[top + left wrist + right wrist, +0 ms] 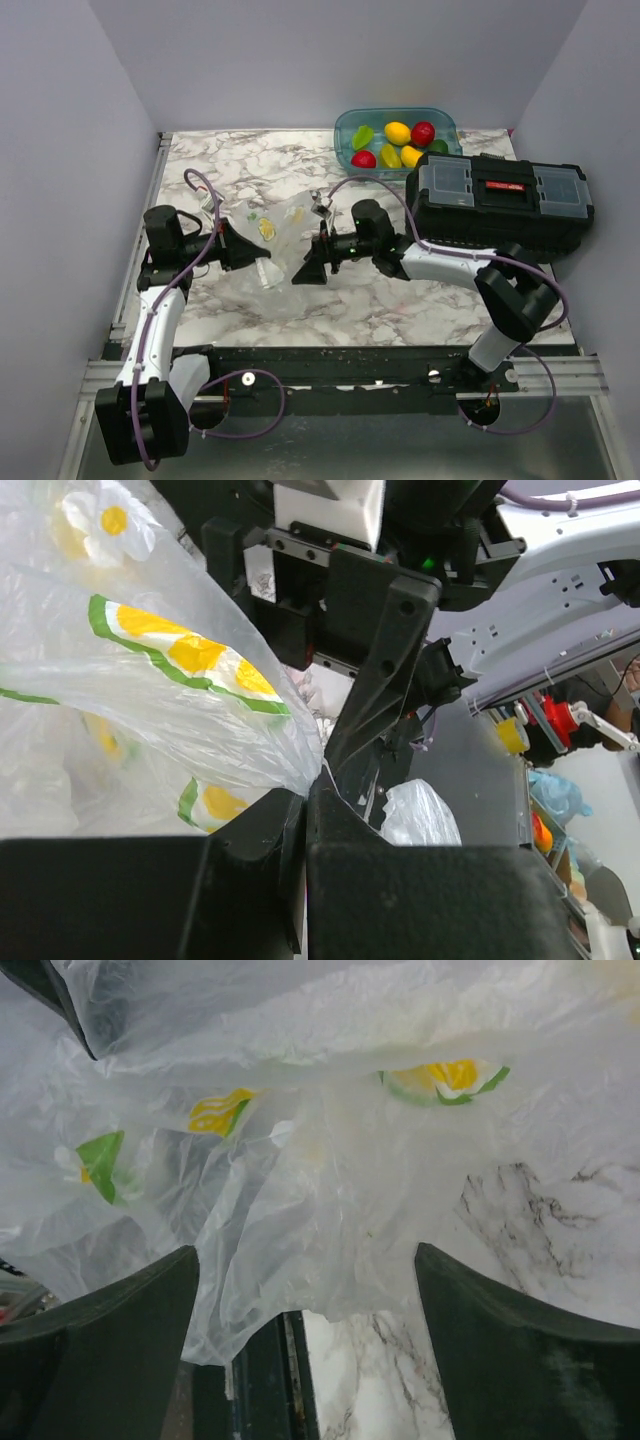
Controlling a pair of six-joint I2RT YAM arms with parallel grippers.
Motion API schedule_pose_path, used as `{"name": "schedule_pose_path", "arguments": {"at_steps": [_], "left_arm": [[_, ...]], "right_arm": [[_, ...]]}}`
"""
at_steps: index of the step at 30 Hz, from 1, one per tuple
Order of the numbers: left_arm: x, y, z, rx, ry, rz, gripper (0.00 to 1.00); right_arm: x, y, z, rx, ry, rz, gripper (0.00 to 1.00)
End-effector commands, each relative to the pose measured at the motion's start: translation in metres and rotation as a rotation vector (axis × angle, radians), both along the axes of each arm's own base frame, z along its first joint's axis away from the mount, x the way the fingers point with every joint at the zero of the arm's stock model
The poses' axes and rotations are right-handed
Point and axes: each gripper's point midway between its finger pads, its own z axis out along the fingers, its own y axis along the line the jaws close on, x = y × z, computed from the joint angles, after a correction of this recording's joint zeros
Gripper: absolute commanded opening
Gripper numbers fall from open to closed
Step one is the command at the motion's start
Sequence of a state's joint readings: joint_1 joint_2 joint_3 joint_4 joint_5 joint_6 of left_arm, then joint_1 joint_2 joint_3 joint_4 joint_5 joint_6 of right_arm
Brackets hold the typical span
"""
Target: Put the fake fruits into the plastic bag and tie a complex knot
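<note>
Pinching a fold of the plastic bag (150, 680), the left gripper (305, 792) had its two fingers pressed together on the thin film, which fanned out up and to the left from the tips. In the top view the bag (280, 235) hung crumpled above the marble table (420, 300) between the two grippers, the left gripper (262, 260) at its left edge and the right gripper (303, 272) at its right. The right gripper (305, 1290) was spread wide, and loose printed film (300, 1160) hung in the gap between its fingers without being clamped. The fake fruits (398, 140) sat close together in a teal tub (346, 128) at the far edge, beside a black toolbox (500, 200).
</note>
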State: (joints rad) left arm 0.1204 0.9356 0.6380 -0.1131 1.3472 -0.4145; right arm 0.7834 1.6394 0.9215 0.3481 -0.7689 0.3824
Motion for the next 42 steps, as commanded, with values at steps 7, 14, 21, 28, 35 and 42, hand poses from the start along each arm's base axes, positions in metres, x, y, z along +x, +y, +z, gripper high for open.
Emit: {"name": "schedule_pose_path", "arguments": {"at_steps": [7, 14, 21, 28, 35, 42], "left_arm": [[0.004, 0.019, 0.005, 0.038, -0.078, 0.095, 0.00], [0.040, 0.108, -0.045, 0.388, 0.082, 0.523, 0.00], [0.036, 0.113, -0.053, 0.470, 0.082, 0.516, 0.00], [0.007, 0.108, -0.023, 0.633, -0.168, 0.309, 0.62], [0.008, 0.087, 0.070, 0.586, -0.480, 0.205, 0.99], [0.042, 0.043, 0.078, 0.687, -0.652, 0.039, 0.98]], "right_arm": [[0.019, -0.007, -0.008, -0.044, -0.022, -0.090, 0.01], [0.060, -0.085, -0.001, -0.240, -0.240, -0.307, 0.01], [0.068, -0.098, 0.031, -0.223, -0.419, -0.302, 0.01], [0.055, -0.096, 0.058, -0.177, -0.598, -0.153, 0.01], [0.036, -0.106, 0.045, -0.229, -0.702, 0.004, 0.00], [0.025, -0.108, 0.052, -0.215, -0.799, 0.093, 0.00]]}}
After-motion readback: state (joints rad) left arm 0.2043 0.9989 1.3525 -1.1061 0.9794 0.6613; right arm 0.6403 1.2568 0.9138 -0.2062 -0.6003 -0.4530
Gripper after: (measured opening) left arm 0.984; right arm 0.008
